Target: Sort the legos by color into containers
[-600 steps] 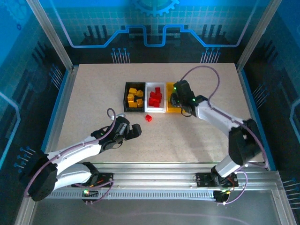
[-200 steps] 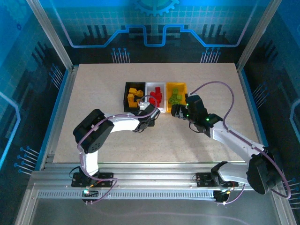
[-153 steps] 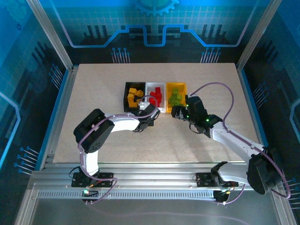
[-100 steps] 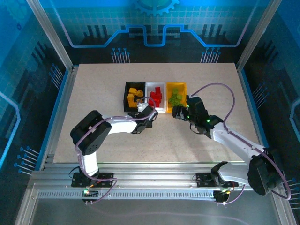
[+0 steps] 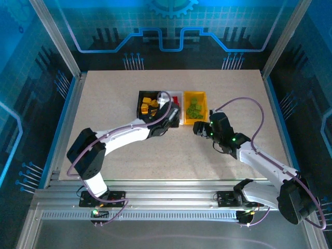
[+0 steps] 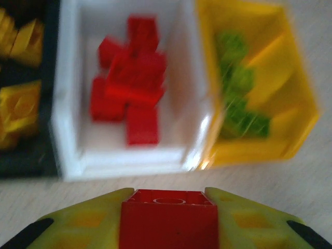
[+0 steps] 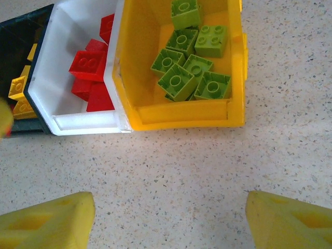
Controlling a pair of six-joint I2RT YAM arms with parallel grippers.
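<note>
My left gripper is clenched on a single red brick, hollow underside facing the camera, pinched squarely between the two yellow fingers. In the left wrist view it sits at the near side of the white bin, whose near wall lies just beyond the brick. From above, the gripper overlaps that bin's near end. I cannot tell how high it is over the rim.

Inside the white bin is a loose heap of red bricks. The yellow bin touches its right side and holds a cluster of lime green bricks. The black bin is on the other side of the white one, with yellow-orange bricks in it.

My right gripper is released, fingers spread wide with nothing between them. It hangs over bare speckled surface, near the yellow bin's front wall and apart from it.
</note>
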